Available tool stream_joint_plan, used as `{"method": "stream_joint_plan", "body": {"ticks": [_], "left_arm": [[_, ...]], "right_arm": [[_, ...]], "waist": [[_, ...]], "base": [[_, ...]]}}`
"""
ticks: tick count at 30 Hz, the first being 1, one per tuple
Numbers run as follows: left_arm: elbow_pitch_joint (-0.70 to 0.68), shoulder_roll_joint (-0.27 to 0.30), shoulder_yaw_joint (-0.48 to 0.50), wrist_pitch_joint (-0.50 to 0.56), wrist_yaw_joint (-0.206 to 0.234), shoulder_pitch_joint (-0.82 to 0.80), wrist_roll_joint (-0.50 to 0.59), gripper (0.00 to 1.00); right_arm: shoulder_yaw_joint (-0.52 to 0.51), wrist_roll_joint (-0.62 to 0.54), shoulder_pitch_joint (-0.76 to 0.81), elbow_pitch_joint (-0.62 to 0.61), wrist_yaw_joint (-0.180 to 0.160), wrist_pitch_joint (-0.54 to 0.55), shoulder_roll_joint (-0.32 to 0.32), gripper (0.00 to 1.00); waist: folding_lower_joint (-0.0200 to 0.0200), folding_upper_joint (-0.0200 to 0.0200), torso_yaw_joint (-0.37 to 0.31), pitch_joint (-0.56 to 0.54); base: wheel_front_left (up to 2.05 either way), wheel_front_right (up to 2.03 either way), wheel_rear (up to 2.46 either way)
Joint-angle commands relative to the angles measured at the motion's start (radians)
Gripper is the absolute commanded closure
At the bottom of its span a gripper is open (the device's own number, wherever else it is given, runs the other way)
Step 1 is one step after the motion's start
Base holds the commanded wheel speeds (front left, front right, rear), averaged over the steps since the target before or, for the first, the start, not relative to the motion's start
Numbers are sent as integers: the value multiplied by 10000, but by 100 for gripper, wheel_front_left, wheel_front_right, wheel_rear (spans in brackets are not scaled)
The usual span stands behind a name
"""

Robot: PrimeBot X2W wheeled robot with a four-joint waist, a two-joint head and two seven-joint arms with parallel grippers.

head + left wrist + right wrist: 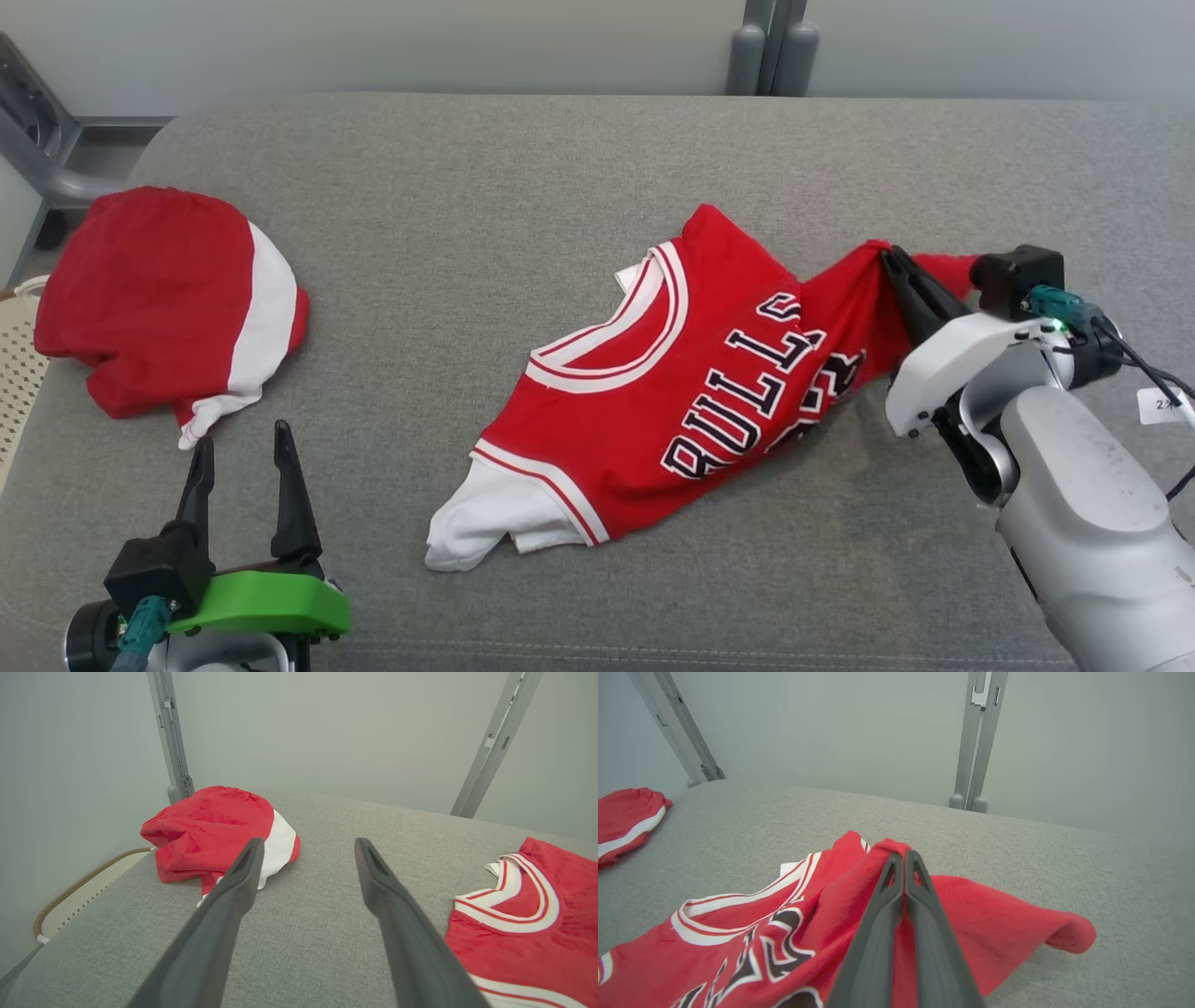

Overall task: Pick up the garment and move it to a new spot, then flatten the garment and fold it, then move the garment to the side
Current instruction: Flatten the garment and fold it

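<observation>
At the far left, a second red-and-white garment (159, 299) lies bunched on the grey padded surface (485, 168). It is not part of the step in hand and is to be left alone. The left fingers (283, 457) are spread fully apart at the lower left. Nothing is held by them, and they are well apart from the work.

The red jersey (709, 401) lies crumpled near the centre, with the collar towards the left and the lettering uppermost. At its right end, 1 raised fold of cloth is pinched between the right fingers (901, 271), which are pressed fully together on it.

The step in hand is judged to be the pick-up for the move to a new spot. Because only 1 fold is held, a slow, steady lift is advised so that the thin pinch is not pulled out. The jersey is best raised high enough that its trailing left end is not dragged into fresh creases. A 2nd grasp by the left fingers may be reserved for flattening.
</observation>
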Motion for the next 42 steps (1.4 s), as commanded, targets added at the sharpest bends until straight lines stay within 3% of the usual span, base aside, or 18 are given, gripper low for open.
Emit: {"method": "stream_joint_plan", "body": {"ticks": [1, 16, 26, 35, 42], "left_arm": [[-25, 18, 31, -7, -6, -51, 31, 0], [-41, 18, -59, -7, 58, -3, -70, 0], [-110, 17, 30, -7, 107, 77, -119, 0], [-77, 18, -28, -7, 110, -15, -156, 0], [-10, 18, -147, -7, 82, -130, -168, 0]], "right_arm": [[51, -18, -153, -512, -3, 54, -103, 100], [-131, -547, -964, -2397, -3, 1293, 23, 100], [-287, -792, -359, -3820, -3, 2083, -15, 100], [-701, -656, 584, -5574, -3, 3449, -73, 100], [-614, -467, 819, -5353, -1, 4079, -51, 100]], "waist": [[0, 0, -8, 23], [0, 0, 241, -40], [0, 0, -5, -13], [0, 0, -117, 16], [0, 0, 5, 78]], "base": [[0, 0, 0], [0, 0, 0], [0, 0, 0], [0, 0, 0], [0, 0, 0]]}}
